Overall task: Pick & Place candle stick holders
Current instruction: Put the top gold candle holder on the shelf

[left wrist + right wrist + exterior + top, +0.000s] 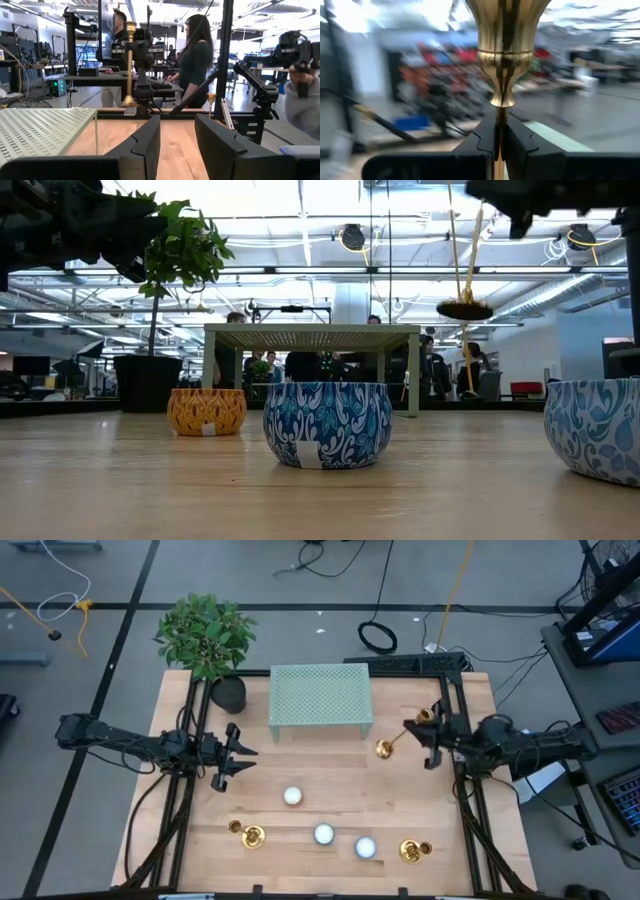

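Note:
My right gripper (pixel 412 728) is shut on a tall gold candlestick (pixel 390 743) near the right end of the green shelf. Its round base (pixel 465 310) hangs in the air, and it stands upright in the left wrist view (pixel 130 75). Two more gold candlesticks sit on the table near the front edge, one at the left (pixel 250 835) and one at the right (pixel 413 851). They stand upright. My left gripper (pixel 240 755) is open and empty over the left part of the table. My right gripper pinches the candlestick's thin stem (pixel 500 114) between its two fingers (pixel 480 140), just below the flared cup top (pixel 507 25). The fingers come in about level from the table's right and lie across the stem. The candlestick is upright and lifted clear of the table.
A green perforated shelf (pixel 320 695) stands at the far middle, with a potted plant (pixel 210 635) at its left. Three unlit white candles in patterned tins (pixel 292 796) (pixel 323 834) (pixel 365 847) sit in the middle and front. People show in the room beyond the table.

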`<control>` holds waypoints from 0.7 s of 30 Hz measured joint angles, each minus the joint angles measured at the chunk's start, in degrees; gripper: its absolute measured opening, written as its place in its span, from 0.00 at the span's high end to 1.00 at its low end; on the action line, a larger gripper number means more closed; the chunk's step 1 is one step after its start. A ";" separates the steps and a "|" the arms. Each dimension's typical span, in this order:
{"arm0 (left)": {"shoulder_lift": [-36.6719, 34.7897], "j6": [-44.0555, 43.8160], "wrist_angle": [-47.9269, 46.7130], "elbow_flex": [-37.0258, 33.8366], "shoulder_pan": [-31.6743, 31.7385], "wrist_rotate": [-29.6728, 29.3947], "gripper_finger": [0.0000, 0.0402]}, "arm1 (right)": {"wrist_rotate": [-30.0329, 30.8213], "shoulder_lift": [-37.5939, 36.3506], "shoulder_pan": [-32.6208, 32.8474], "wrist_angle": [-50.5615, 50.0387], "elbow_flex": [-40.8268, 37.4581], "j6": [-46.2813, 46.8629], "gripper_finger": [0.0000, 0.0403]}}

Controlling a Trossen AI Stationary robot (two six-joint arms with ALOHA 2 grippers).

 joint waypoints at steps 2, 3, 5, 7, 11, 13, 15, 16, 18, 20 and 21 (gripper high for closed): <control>0.00 0.02 0.09 0.02 0.01 0.02 0.68 | 2.62 3.72 -0.88 -3.51 5.39 -2.14 0.98; 0.00 0.02 0.09 0.02 0.00 0.02 0.68 | 2.62 5.61 -1.59 -4.62 7.88 -3.51 0.98; 0.00 0.02 0.09 0.02 0.02 0.02 0.68 | 2.20 9.70 -3.43 -5.90 12.47 -6.38 0.98; 0.00 0.02 0.14 0.02 0.01 0.02 0.68 | 2.03 13.71 -5.48 -6.61 16.94 -8.63 0.98; 0.00 0.01 0.15 0.02 0.01 0.02 0.68 | -4.59 20.83 -11.47 -7.50 23.69 -9.95 0.98; 0.00 0.00 0.16 0.02 0.01 0.02 0.68 | -10.50 24.04 -15.29 -7.48 26.52 -8.65 0.98; 0.00 0.02 0.16 0.02 0.02 0.04 0.68 | -15.13 27.24 -19.14 -7.47 28.83 -7.14 0.98; 0.00 0.02 0.16 0.02 0.01 0.04 0.68 | -16.96 28.88 -21.02 -7.47 29.78 -6.89 0.98; 0.00 0.02 0.16 0.02 0.00 0.06 0.68 | -20.39 32.24 -24.94 -7.06 31.47 -5.63 0.98; 0.00 0.01 0.16 0.02 0.00 0.05 0.68 | -23.81 35.54 -28.71 -6.66 33.33 -4.42 0.98; 0.00 0.02 0.16 0.02 0.02 0.07 0.68 | -25.29 37.25 -30.62 -6.34 34.22 -3.88 0.98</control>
